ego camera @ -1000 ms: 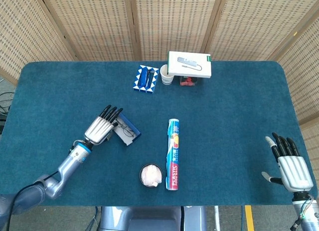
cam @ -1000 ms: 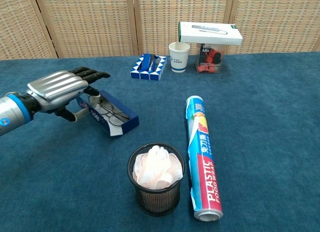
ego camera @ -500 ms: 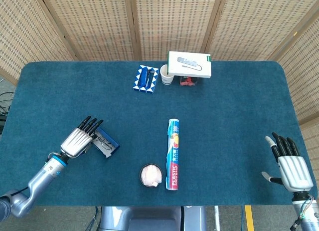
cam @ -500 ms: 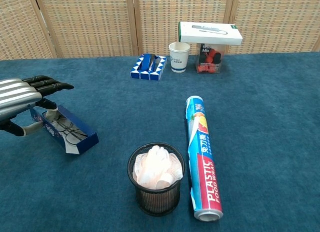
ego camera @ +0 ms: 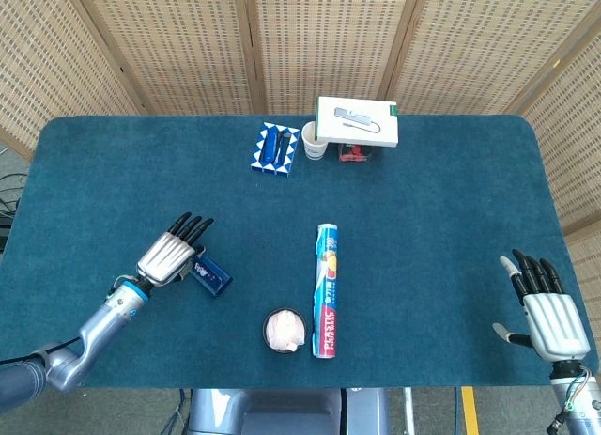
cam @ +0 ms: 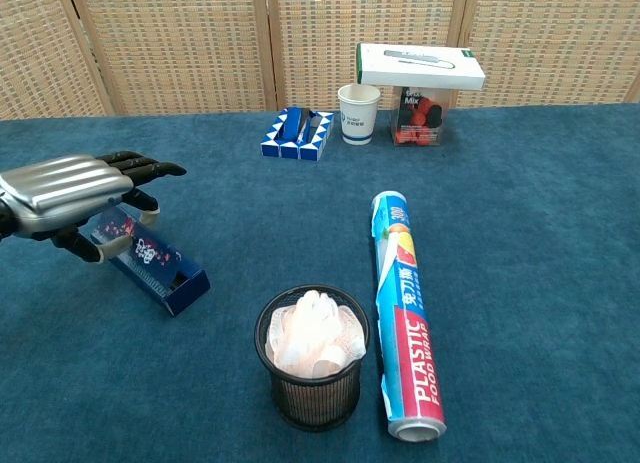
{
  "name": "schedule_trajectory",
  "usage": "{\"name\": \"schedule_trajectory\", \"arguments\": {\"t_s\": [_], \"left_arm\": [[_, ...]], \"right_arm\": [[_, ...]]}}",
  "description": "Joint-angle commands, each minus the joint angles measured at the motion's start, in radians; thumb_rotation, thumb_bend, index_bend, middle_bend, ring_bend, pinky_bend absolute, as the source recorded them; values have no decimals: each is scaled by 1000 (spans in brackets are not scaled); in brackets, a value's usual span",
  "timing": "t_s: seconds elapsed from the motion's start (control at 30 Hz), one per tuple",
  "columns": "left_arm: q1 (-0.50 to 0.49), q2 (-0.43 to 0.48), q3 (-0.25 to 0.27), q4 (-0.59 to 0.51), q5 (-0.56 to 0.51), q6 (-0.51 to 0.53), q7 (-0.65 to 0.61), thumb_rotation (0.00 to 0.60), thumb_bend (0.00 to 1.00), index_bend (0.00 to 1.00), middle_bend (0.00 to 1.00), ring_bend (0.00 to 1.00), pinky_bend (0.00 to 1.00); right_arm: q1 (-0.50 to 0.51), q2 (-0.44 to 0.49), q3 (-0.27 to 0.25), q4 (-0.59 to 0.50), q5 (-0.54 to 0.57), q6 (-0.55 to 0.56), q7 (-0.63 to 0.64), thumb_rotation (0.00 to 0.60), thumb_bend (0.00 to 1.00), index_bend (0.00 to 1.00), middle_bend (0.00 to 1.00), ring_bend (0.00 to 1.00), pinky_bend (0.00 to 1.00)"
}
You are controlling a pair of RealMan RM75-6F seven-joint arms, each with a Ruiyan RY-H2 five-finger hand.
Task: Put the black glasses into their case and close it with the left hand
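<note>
The blue glasses case [ego camera: 211,275] [cam: 155,268] lies almost shut on the blue cloth at the near left, its patterned lid on top. The black glasses are hidden from both views. My left hand [ego camera: 174,256] [cam: 75,188] hovers flat over the case's left end with its fingers stretched out. Its thumb [cam: 112,245] touches the case's near side. My right hand [ego camera: 545,313] hovers at the table's near right corner, fingers spread and holding nothing. It shows only in the head view.
A black mesh cup [cam: 312,358] with white filling and a plastic-wrap roll [cam: 405,313] lie near the front centre. At the back stand a blue-white puzzle block [cam: 298,133], a paper cup [cam: 359,113] and a white box [cam: 420,66] on a snack container.
The case was open with the glasses showing inside; now its lid is almost down. The left hand and case slid left and nearer, then the hand shifted slightly right. The right hand stayed still.
</note>
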Motion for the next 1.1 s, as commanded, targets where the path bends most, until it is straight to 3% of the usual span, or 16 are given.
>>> {"name": "schedule_trajectory", "arguments": {"t_s": [0.03,0.1,0.2,0.3,0.43,0.5,0.87,1.03,1.1], "left_arm": [[-7,-13,-10,13,-12,-15,-1,600,482,770,0,0,0],[-10,-18,-11,17,-14,-21,-4,600,475,739,0,0,0],[-10,-21,-14,23,-14,-21,-4,600,467,614,0,0,0],[-10,-25,-18,29,-17,-20,-3,600,464,443,0,0,0],[-12,-32,-26,38,-24,-23,-10,600,458,67,0,0,0],[-13,-31,-30,38,-24,-21,-19,600,455,2,0,0,0],[-19,7,-53,4,-17,8,-59,600,425,0,0,0,0],[-34,123,-30,-129,9,-28,-118,600,192,0,0,0,0],[-41,163,-21,-177,5,-57,-105,600,150,0,0,0,0]], "right_arm": [[0,0,0,0,0,0,0,600,0,0,0,0,0],[0,0,0,0,0,0,0,600,0,0,0,0,0],[1,1,0,-1,0,-2,0,600,0,0,0,0,0],[1,2,-1,-1,0,-3,2,600,0,0,0,0,0],[1,2,-1,-1,-1,-3,4,600,0,0,0,0,0],[1,2,-1,-1,-1,-3,5,600,0,0,0,0,0],[1,3,-2,-2,0,-3,4,600,0,0,0,0,0],[2,3,-2,-2,1,-5,4,600,0,0,0,0,0],[2,3,-2,-3,1,-6,4,600,0,0,0,0,0]]}}
